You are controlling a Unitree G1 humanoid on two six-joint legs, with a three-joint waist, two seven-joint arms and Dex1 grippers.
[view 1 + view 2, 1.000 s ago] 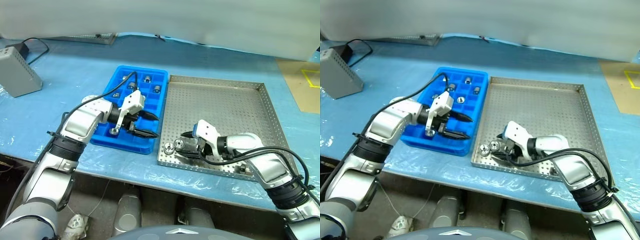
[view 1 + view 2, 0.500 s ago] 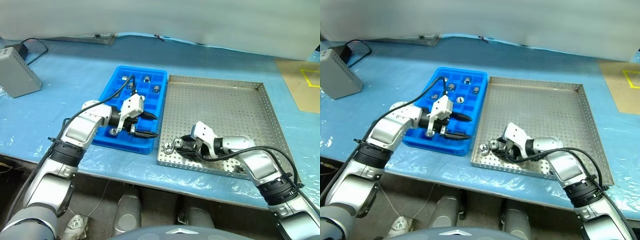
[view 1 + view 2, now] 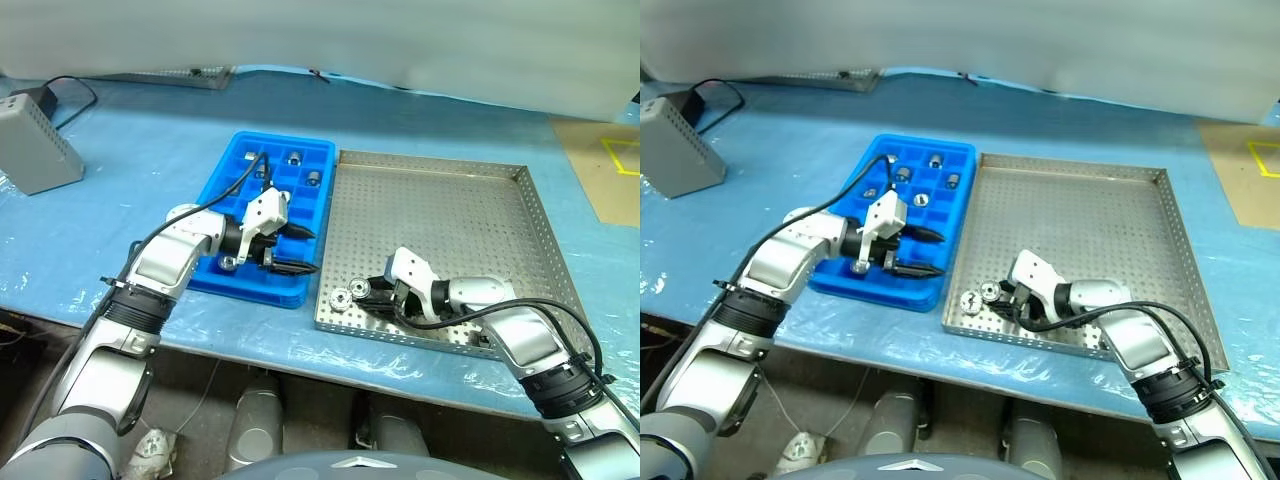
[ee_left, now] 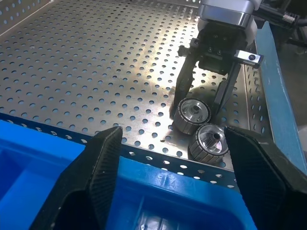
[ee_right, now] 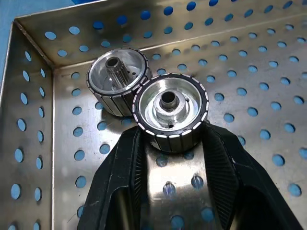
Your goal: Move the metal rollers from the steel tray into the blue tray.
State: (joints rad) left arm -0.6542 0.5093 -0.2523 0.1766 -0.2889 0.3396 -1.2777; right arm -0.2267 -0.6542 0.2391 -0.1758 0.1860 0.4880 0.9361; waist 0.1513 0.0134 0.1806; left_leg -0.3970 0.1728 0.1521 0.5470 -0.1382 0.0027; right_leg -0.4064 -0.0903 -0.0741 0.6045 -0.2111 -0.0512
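Note:
The steel tray [image 3: 450, 215] lies on the right and the blue tray [image 3: 222, 185] directly to its left. My right gripper [image 5: 171, 132] is low in the steel tray's near left corner, shut on one of the metal rollers [image 5: 170, 111]. A second roller [image 5: 116, 81] rests against the held one, closer to the corner rim. Several more rollers [image 3: 293, 157] sit in compartments of the blue tray. My left gripper [image 3: 312, 252] hovers over the blue tray's near right part, open and empty, pointing toward the steel tray.
A grey box [image 3: 35, 150] with a black cable [image 3: 72, 88] stands at the far left of the blue-covered table. Cardboard with yellow tape [image 3: 612, 165] lies at the far right. The table's front edge runs just below both trays.
My right gripper's fingers, open around the roller a second ago, have closed onto it. The left gripper has stayed open over the blue tray.

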